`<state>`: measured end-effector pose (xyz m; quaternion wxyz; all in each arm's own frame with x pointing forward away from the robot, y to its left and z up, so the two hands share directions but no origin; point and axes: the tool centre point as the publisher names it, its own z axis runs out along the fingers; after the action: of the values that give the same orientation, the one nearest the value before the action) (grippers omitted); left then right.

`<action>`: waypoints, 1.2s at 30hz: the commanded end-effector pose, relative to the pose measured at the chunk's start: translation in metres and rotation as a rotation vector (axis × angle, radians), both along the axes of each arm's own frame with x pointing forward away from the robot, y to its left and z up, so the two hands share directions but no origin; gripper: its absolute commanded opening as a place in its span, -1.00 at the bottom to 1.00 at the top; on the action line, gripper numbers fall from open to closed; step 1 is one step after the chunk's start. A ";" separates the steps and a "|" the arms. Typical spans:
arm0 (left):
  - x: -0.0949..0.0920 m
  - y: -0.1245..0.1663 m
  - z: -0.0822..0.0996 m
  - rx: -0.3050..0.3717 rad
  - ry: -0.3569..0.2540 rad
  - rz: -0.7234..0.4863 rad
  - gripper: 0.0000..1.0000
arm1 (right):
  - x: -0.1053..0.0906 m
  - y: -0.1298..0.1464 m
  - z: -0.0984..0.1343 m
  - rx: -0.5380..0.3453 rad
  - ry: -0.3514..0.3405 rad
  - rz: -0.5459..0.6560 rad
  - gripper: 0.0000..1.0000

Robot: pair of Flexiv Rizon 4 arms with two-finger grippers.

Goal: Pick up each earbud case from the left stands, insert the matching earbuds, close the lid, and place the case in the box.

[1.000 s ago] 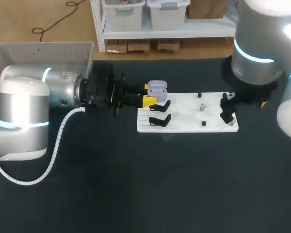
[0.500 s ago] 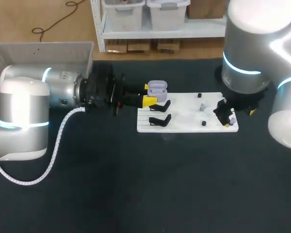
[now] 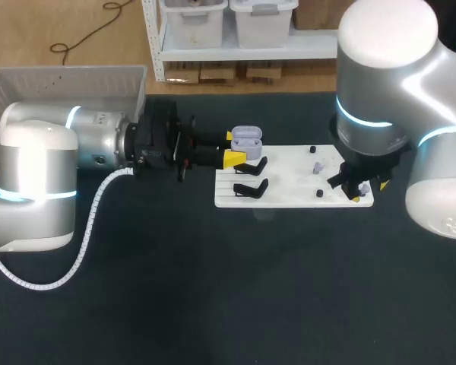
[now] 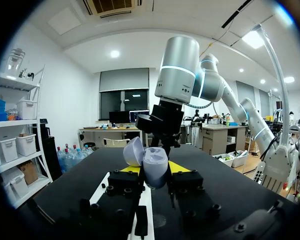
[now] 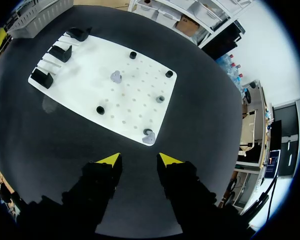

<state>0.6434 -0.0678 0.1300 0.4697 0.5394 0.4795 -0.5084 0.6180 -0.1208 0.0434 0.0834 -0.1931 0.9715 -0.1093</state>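
**Early in the task: the case is held open and both earbuds are waiting on the board**

The left hand (image 3: pixel 232 147) is gripping the one lavender earbud case (image 3: pixel 246 138). Its two yellow-tipped fingers are pressing the case from either side. The case is sitting at the left end of the white board (image 3: pixel 289 199), over the stands, and its lid (image 4: pixel 134 151) is standing open. I cannot tell whether the case is resting on a stand or is lifted clear of it.

The right hand (image 5: pixel 139 160) is coming down above the board's right end. Its fingers are spread apart and are holding nothing.

Judging from this, the case is already in hand, and reaching for the earbud at the board's edge is the step under way. Nothing is showing inside the case yet. Left to do are inserting the earbuds, closing the lid and placing the case in the box. The box (image 3: pixel 68 80) is sitting on the far left of the tabletop, and no case is showing in the part of it that is visible.

Counted:
- One case.
- Two lavender earbuds lying on the board: one earbud (image 5: pixel 116 76) near the board's middle, the other (image 5: pixel 149 136) at the edge just ahead of the right hand.
- Three black stands (image 5: pixel 60 52) in a row at the board's left end.
- Four small black pegs (image 5: pixel 100 110) dotted around the earbuds.
- One board and one box.
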 end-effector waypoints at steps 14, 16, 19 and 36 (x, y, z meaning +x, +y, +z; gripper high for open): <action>-0.001 0.000 -0.001 -0.002 -0.002 0.004 -1.00 | 0.010 -0.012 -0.021 -0.020 0.007 0.014 -0.05; -0.001 0.000 -0.001 -0.002 -0.002 0.004 -1.00 | 0.012 -0.013 -0.022 -0.018 -0.002 0.020 -0.07; -0.001 0.000 -0.001 -0.002 -0.002 0.004 -1.00 | 0.014 -0.013 -0.024 -0.017 -0.007 0.026 -0.07; -0.001 0.000 -0.001 -0.002 -0.002 0.004 -1.00 | 0.025 -0.014 -0.026 -0.033 -0.050 0.060 -0.21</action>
<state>0.6434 -0.0678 0.1300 0.4697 0.5394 0.4795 -0.5084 0.6436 -0.1330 0.0179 0.1030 -0.2210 0.9614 -0.1278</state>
